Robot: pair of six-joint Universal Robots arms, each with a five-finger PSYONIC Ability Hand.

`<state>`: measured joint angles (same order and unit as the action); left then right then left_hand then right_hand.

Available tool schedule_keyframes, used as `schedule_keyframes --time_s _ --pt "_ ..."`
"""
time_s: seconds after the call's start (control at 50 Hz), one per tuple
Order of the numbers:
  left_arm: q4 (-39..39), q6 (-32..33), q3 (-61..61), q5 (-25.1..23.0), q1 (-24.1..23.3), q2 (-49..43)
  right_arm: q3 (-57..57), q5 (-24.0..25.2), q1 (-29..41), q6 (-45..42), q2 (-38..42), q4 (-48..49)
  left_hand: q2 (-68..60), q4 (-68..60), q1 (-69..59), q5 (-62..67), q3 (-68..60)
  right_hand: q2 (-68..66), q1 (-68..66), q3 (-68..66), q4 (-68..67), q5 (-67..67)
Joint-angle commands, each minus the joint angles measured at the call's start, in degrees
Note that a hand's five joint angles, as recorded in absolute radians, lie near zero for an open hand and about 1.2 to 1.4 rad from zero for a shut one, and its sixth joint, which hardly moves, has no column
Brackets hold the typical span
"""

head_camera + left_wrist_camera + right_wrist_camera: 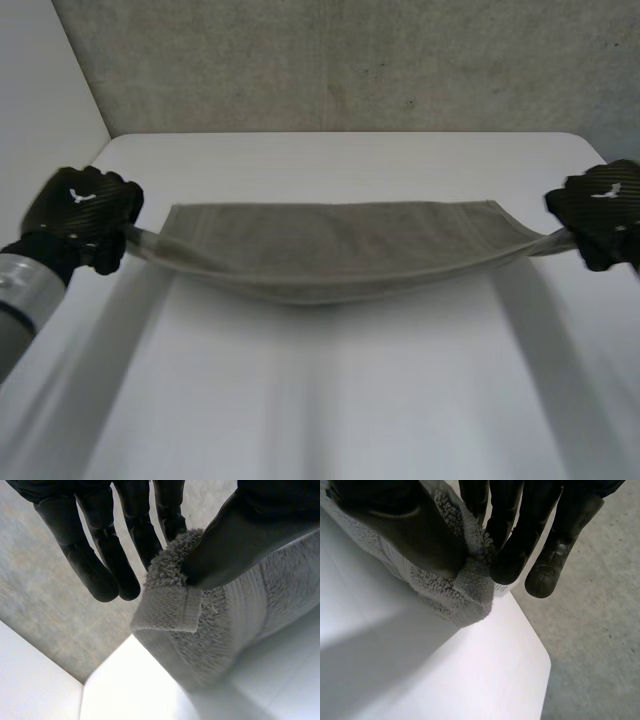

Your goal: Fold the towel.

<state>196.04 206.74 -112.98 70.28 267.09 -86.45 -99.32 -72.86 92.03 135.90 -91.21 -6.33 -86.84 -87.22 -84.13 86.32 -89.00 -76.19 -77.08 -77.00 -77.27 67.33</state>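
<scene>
Towel (330,250), grey and doubled lengthwise, hangs stretched between both hands over the white table (330,400), sagging in the middle toward six o'clock. I see my left hand (85,215) at nine o'clock, its thumb pinching the towel's end corner against the fingers (167,517), the outer ones hanging straight. My right hand (600,210) at three o'clock grips the opposite end likewise, with the thumb clamping cloth against its fingers (512,555)

Left hand (85,212) black, woven texture, white bird emblem; right hand (600,212) same; left arm (25,290) grey
</scene>
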Motion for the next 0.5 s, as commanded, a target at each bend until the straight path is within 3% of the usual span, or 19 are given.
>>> schedule_keyframes --time_s 0.02,0.14,0.18,0.2,0.24,0.32,0.5 --pt "-2.86 -1.07 0.64 -3.84 1.94 2.36 5.01 7.82 -4.67 0.68 -0.46 -10.81 6.84 7.22 4.13 -16.32 9.0 -3.81 -2.92 -3.0 -2.73 2.67" --pt "-2.86 -1.16 6.28 -2.61 -0.43 -12.08 11.58 6.95 -2.48 2.17 12.78 -10.73 6.84 7.22 4.13 -16.32 9.0 -3.81 -2.92 -3.0 -2.73 2.67" --pt "-2.77 -0.81 11.09 1.15 -3.93 -19.86 13.8 5.89 -0.71 2.52 16.07 -10.81 6.84 7.22 4.13 -16.32 9.0 -3.81 -2.92 -3.0 -2.73 2.67" --pt "-2.77 -0.81 11.11 1.17 -3.94 -19.9 16.15 4.58 1.12 2.87 19.37 -10.73 6.84 7.22 4.13 -16.32 9.0 -3.81 -2.92 -3.0 -2.73 2.67" --pt "-2.77 -0.64 16.88 5.72 -5.17 -27.07 18.96 3.09 2.79 3.05 23.15 -10.55 6.84 7.22 4.13 -16.32 9.0 -3.81 -2.92 -3.0 -2.73 2.67" --pt "-2.86 -1.07 23.3 8.37 -5.96 -32.88 28.01 -2.1 5.35 4.28 33.88 -9.15 6.84 7.22 4.13 -16.32 9.0 -3.81 -2.92 -3.0 -2.73 2.67" --pt "-2.86 -0.9 40.09 10.92 -8.07 -45.81 39.73 -5.98 8.25 8.68 45.69 -0.09 6.84 7.22 4.13 -16.32 9.0 -3.81 -2.92 -3.0 -2.73 2.67"
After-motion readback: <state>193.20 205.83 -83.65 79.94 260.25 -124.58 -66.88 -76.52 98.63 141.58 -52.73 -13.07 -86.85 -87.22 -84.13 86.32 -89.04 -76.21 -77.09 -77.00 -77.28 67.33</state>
